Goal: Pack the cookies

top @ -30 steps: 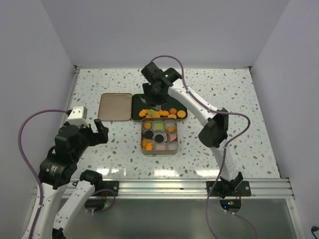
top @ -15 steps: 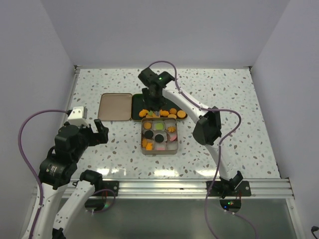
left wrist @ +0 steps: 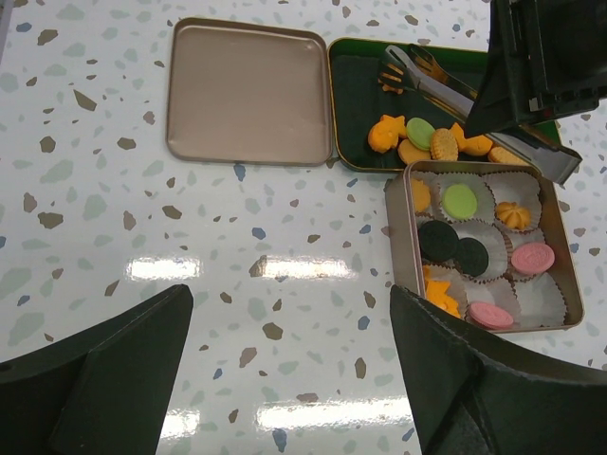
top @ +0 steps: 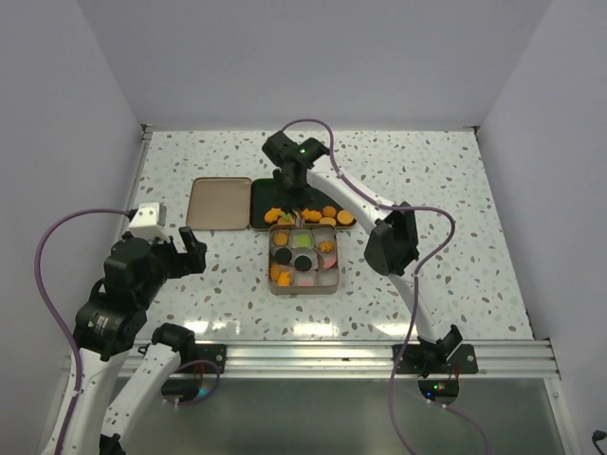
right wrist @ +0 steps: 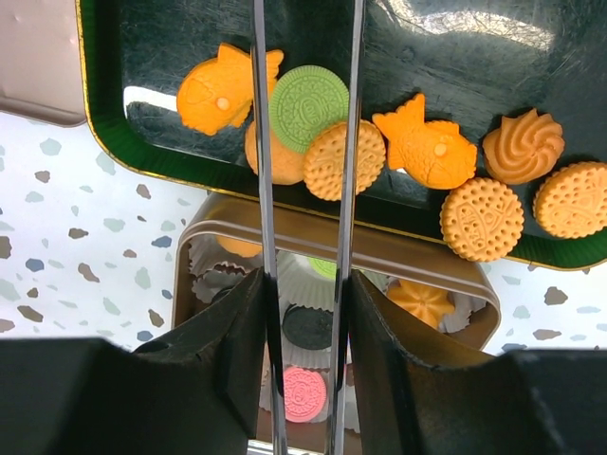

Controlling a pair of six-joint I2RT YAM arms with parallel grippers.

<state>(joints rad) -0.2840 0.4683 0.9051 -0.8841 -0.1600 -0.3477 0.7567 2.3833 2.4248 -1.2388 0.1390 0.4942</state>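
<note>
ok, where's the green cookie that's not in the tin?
Right wrist view: green cookie lies on the dark tray, between the two blades of the tongs, an orange fish cookie touching its left and a round orange cookie at its lower right.

About sixteen cookies (right wrist: pixel 308 107); three trays (left wrist: pixel 248 92).

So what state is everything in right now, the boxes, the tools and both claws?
tan tin: open, partly filled with cookies.
green tray: holds loose cookies.
lid: off, lying flat beside the green tray.
right gripper: shut on the tongs.
tongs: held, blades apart.
left gripper: open, holding nothing.
</note>
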